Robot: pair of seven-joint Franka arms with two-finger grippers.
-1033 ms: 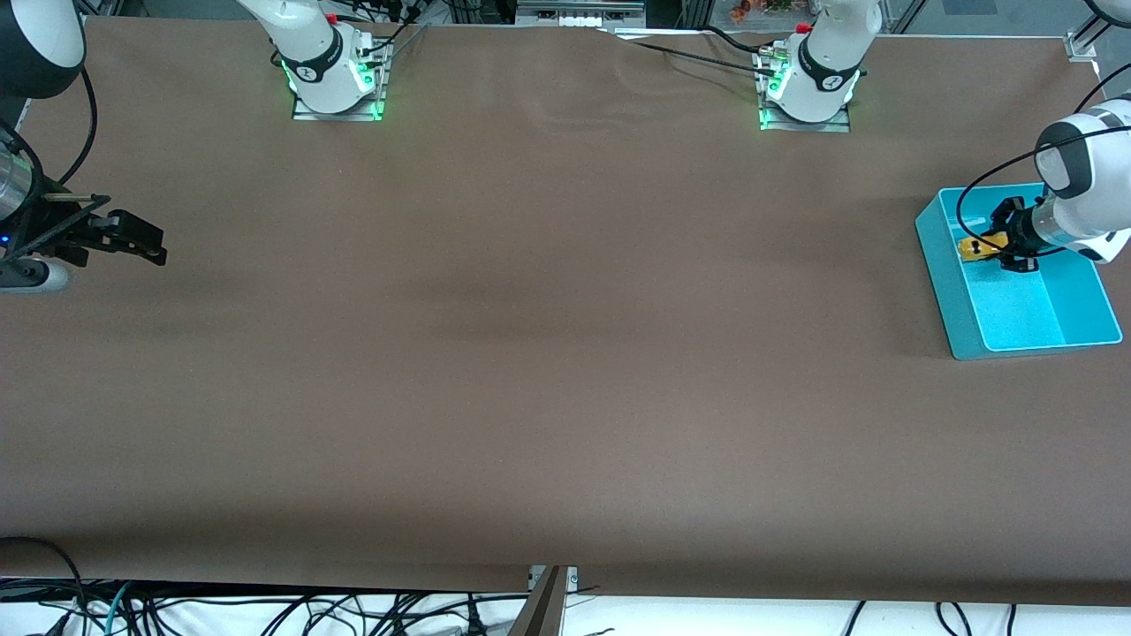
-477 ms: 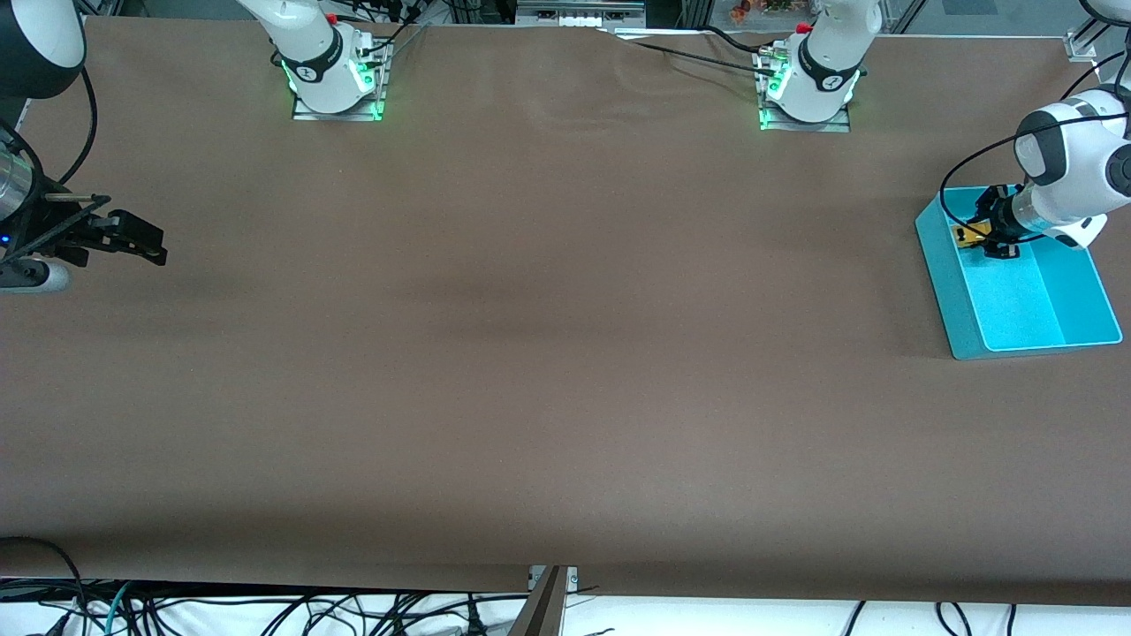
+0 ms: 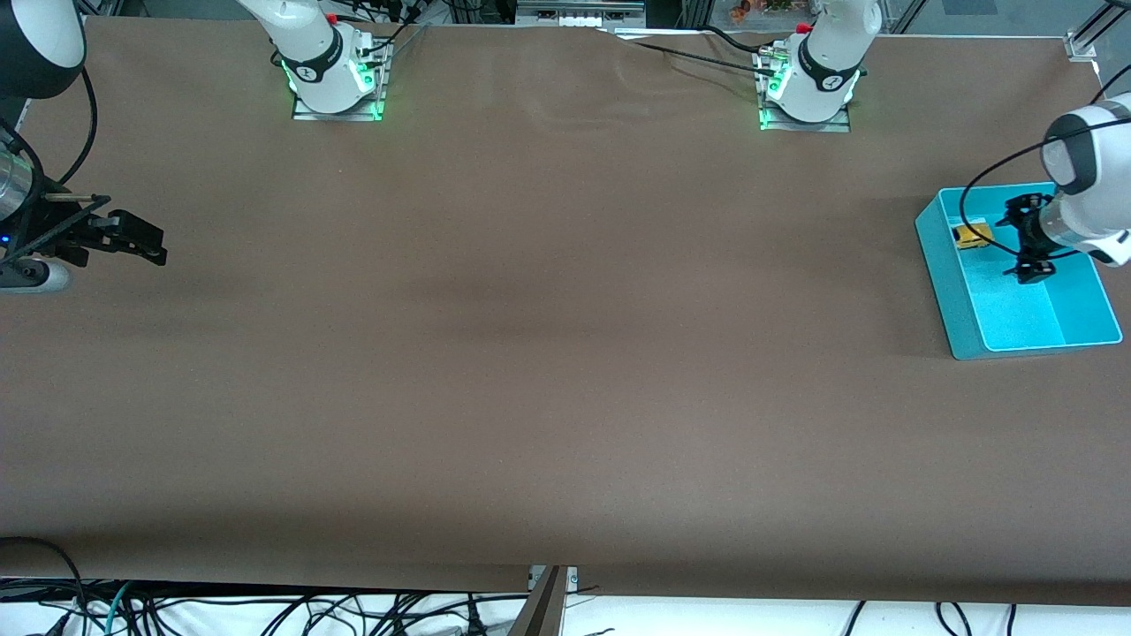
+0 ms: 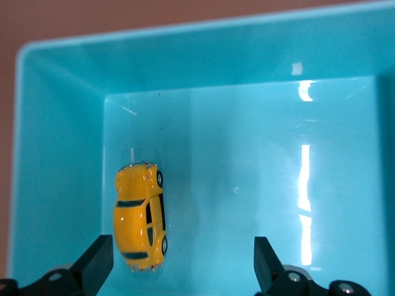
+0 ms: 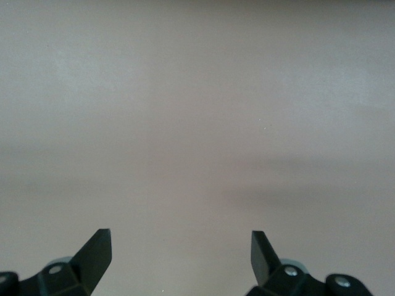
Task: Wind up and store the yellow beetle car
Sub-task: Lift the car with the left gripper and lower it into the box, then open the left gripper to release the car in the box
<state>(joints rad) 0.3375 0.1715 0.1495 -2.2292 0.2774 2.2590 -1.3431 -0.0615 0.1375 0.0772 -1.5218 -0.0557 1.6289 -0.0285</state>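
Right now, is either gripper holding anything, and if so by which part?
Nothing is held. The left gripper is open over the teal bin, the yellow beetle car lying free inside; the right gripper waits open.

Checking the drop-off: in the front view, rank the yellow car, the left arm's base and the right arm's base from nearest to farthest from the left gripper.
1. Yellow car: in the teal bin, right beside the open left gripper.
2. Left arm's base: at the table's top edge.
3. Right arm's base: toward the right arm's end.

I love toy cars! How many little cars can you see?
1. The yellow beetle car lies in the teal bin at the left arm's end of the table, under the open left gripper.
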